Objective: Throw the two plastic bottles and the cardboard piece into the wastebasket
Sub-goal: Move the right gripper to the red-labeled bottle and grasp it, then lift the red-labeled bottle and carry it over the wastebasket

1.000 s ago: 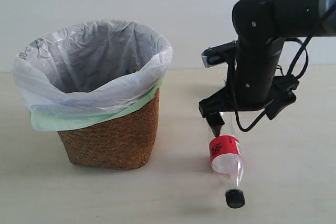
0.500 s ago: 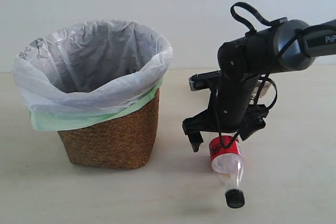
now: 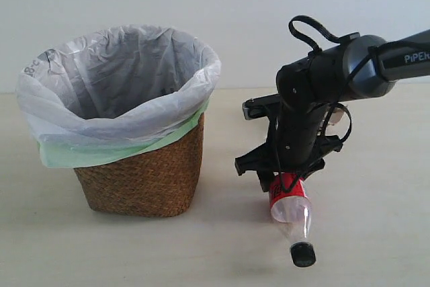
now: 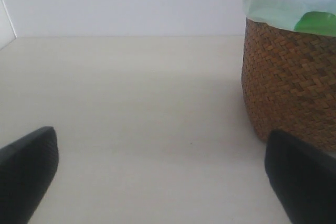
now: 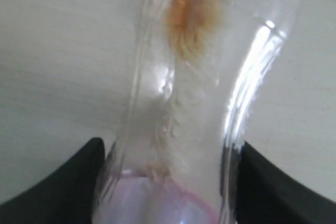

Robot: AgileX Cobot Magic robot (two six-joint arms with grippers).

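Exterior view has the wastebasket (image 3: 144, 179) standing at the left of the table (image 3: 67, 247), its white bag (image 3: 114, 92) folded over the rim. To its right and apart from it, the right gripper (image 3: 282, 178) is clamped on the red-labelled bottle (image 3: 290, 206), whose black cap (image 3: 302, 255) points toward the front of the table. The right wrist view shows both fingers (image 5: 79, 177) pressed against the bottle's clear sides, while the left wrist view shows the left gripper (image 4: 163, 182) spread wide above the table, the wastebasket just beside one finger.
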